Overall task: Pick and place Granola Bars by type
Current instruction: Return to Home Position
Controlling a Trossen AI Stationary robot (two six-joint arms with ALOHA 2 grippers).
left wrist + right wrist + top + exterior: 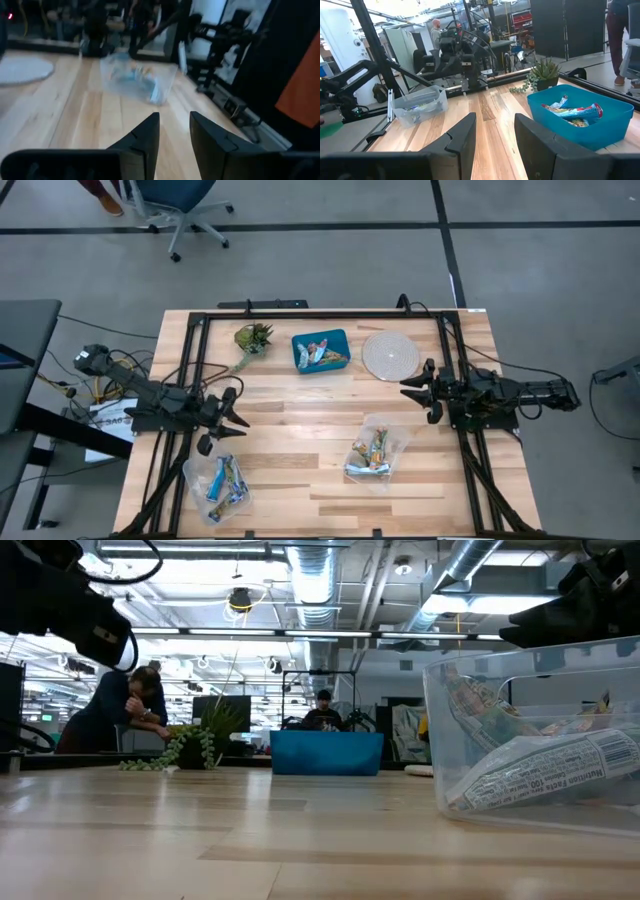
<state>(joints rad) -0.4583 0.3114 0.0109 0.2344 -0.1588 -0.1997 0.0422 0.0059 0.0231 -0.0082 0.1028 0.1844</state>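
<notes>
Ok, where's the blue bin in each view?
High view: blue bin at the middle of the table's far edge, between plant and white disc.
Low view: bin in the centre, at the far edge, plant just left of it.
Left wrist view: not in it.
Right wrist view: bin close ahead, bars inside, plant beyond it.
Shared landmark: the plant, beside the bin wherever it shows.

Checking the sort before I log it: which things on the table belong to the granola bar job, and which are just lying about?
Job: granola bars, blue tray, left clear bin, right clear bin, left gripper, right gripper.
Lying about: green plant, round white mat.
</notes>
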